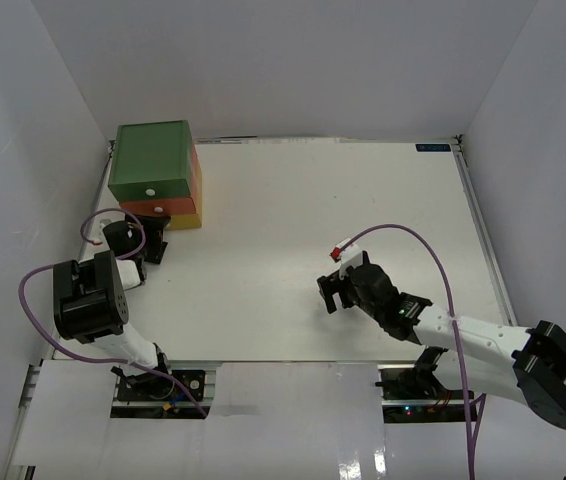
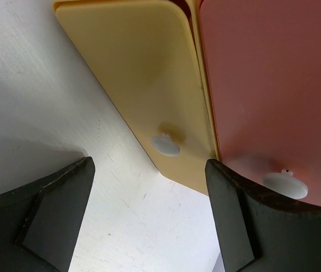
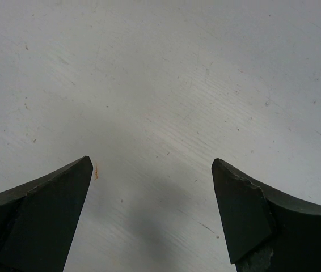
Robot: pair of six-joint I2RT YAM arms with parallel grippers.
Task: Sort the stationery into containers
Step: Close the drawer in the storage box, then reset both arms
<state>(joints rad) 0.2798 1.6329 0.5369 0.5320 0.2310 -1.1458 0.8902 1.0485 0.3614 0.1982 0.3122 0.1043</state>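
Observation:
The containers are three stacked drawers at the table's back left: green [image 1: 150, 160] on top, orange-red [image 1: 163, 208] in the middle, yellow [image 1: 185, 222] at the bottom. The stationery is out of view. My left gripper [image 1: 144, 241] stands open just in front of the stack, holding nothing. In the left wrist view the yellow drawer front [image 2: 138, 73] and its white knob [image 2: 165, 144] lie just ahead of the open left gripper [image 2: 149, 170]. The orange-red front [image 2: 274, 85] and its knob [image 2: 285, 185] are beside my right finger. My right gripper [image 1: 335, 282] hangs open over bare table, and in its wrist view the right gripper [image 3: 152, 167] is empty.
White walls close in the table [image 1: 293, 200] on the left, back and right. A purple cable [image 1: 433, 260] loops over the right arm, with a small red-and-white tag [image 1: 341, 250] near the wrist. Another purple cable [image 1: 93, 228] curls beside the left arm.

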